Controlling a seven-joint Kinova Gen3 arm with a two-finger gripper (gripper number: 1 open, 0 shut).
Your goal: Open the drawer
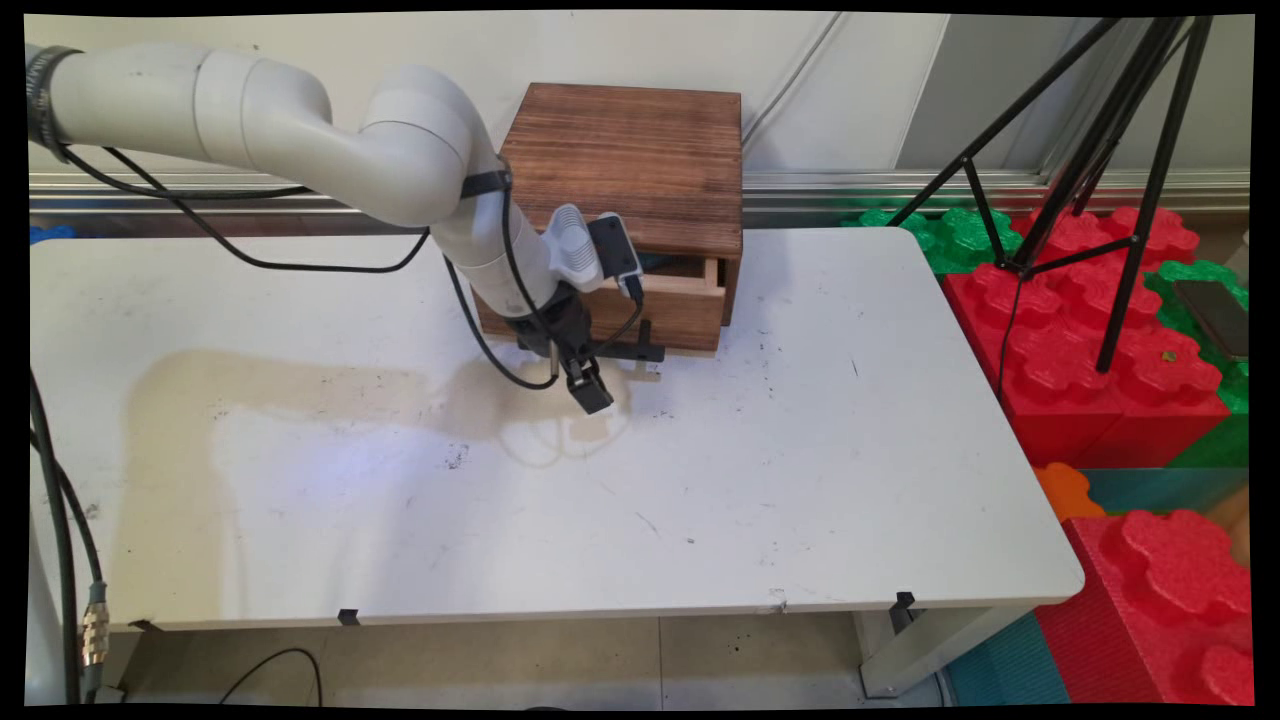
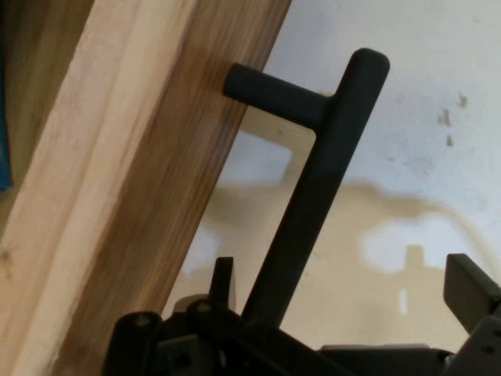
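Left to right. Arm (image 1: 300,130) comes in from 9 o'clock, bent down at the wrist so the gripper (image 1: 588,385) sits low at the box (image 1: 625,190) front. Gripper is spread open, straddling the black handle (image 2: 313,204) bar: one finger (image 2: 221,282) on the wood side, the other (image 2: 470,290) outboard, neither touching it. Handle stands off the drawer (image 1: 665,305) face on a post (that gap leaves room for a finger). Drawer juts out slightly, box at table (image 1: 800,450) 12 o'clock. Red and green blocks (image 1: 1100,330) and tripod (image 1: 1090,150) at 3 o'clock.
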